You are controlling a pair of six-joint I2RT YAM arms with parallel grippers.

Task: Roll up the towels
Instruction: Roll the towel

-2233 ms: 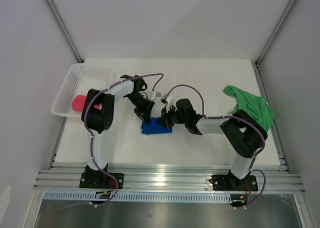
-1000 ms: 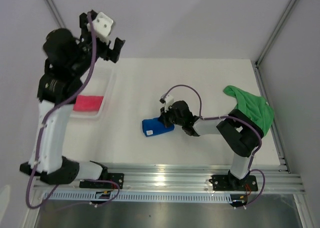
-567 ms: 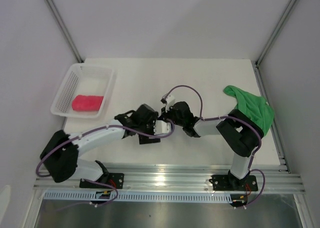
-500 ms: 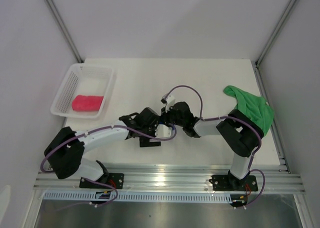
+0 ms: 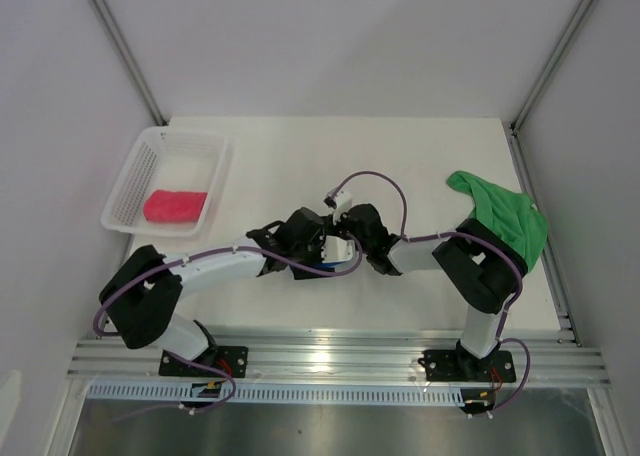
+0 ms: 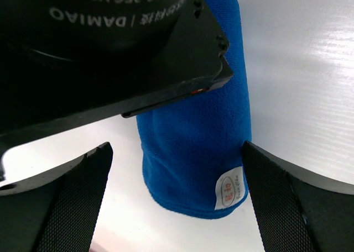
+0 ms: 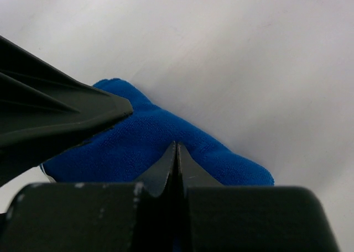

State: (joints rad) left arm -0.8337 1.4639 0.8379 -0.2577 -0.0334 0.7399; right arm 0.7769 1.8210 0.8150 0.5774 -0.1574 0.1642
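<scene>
From overhead, you are seeing the white table (image 5: 400, 156) carrying the mesh basket (image 5: 180, 151) at far left, with the pink-red towel (image 5: 175, 205) lying bundled inside. The green towel (image 5: 505, 216) is lying crumpled at the right edge. The wrist cameras are catching none of this. They are showing instead the blue towel (image 6: 193, 152), rolled at table centre and almost hidden from above beneath both arms. The left gripper (image 6: 176, 147) is spreading its jaws wide, straddling the roll. The right gripper (image 7: 176, 144) is pressing its jaws fully together, tips sitting at the blue fabric.
</scene>
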